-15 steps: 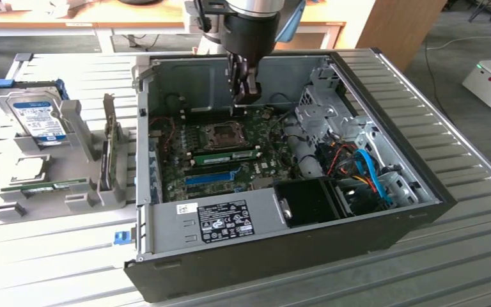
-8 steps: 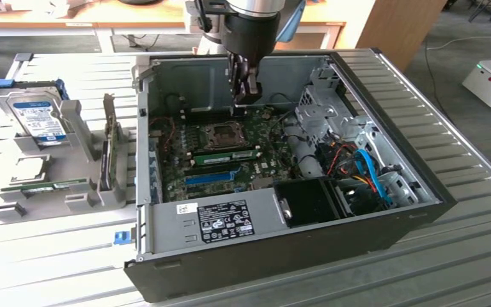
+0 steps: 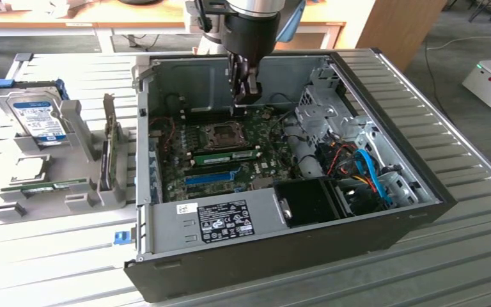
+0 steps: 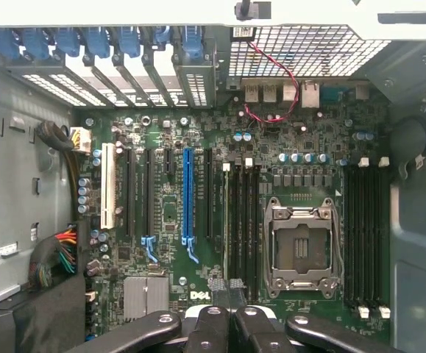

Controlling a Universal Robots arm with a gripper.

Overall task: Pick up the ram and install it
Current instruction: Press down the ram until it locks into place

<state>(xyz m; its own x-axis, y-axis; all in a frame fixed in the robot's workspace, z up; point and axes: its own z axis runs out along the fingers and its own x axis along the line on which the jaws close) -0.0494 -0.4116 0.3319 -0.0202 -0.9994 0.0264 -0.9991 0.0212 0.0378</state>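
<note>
Exterior view: hand (image 3: 247, 89) hangs inside the open PC case (image 3: 399, 220), above the motherboard (image 3: 228, 153) behind the CPU socket (image 3: 226, 135). A ram (image 3: 231, 156) lies seated just in front of that socket.

Wrist view: fingers (image 4: 218, 294) pressed together, pinching nothing visible, beside the memory slots (image 4: 243, 220). Blue slot (image 4: 187, 195) beyond.

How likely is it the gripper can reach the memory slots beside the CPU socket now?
Probably yes: the gripper hangs inside the open case above the board, and no cable or part lies across the slots beside the socket.
</note>
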